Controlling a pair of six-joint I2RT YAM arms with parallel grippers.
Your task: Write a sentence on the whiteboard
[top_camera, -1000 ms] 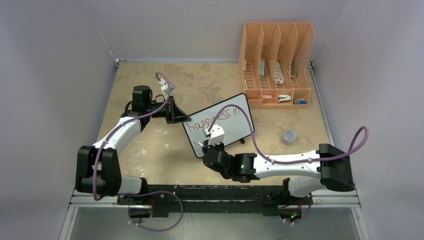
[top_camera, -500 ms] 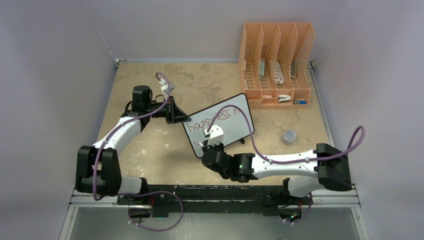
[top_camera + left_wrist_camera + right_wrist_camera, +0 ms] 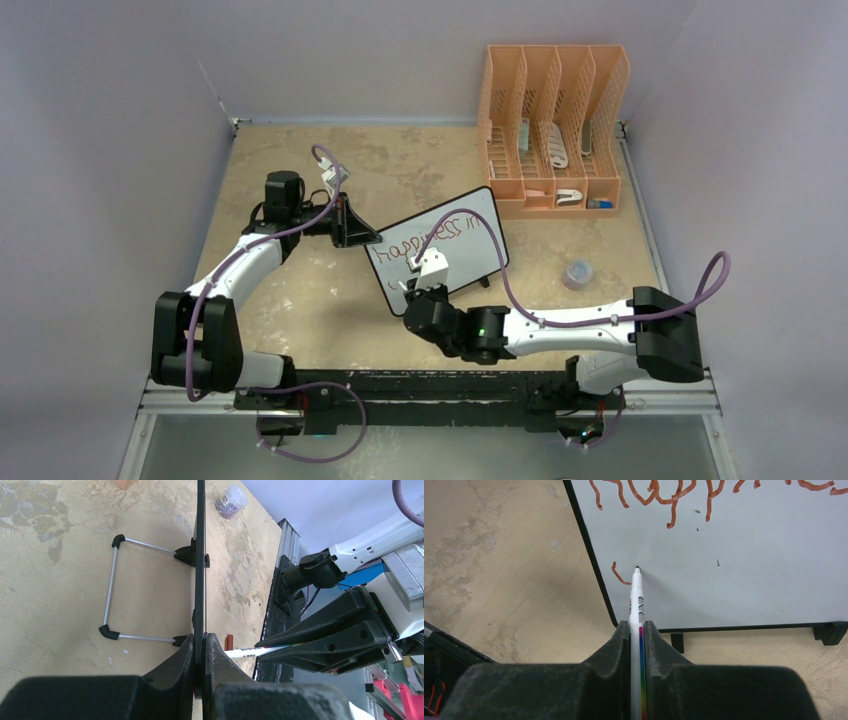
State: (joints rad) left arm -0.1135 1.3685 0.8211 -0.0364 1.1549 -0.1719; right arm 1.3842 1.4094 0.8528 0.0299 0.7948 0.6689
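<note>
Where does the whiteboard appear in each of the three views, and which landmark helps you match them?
Top external: whiteboard at the centre, askew.
Left wrist: edge-on, a thin black line rising from the left claw, which is shut on it.
Right wrist: its white face fills the upper right, beyond the marker.
Landmark: the red lettering, in the top and right wrist views only.

The whiteboard [image 3: 447, 250] stands mid-desk [image 3: 300, 290]. The left claw [image 3: 368, 238] grips its left edge. The right claw [image 3: 408, 291] sits before it, holding a marker [image 3: 636, 592] whose tip touches the board's lower left, under the sentence [image 3: 440, 234]. A file rack [image 3: 550, 125] stands behind on the right, with a small jar [image 3: 577, 272] on the desk right of the board.
</note>
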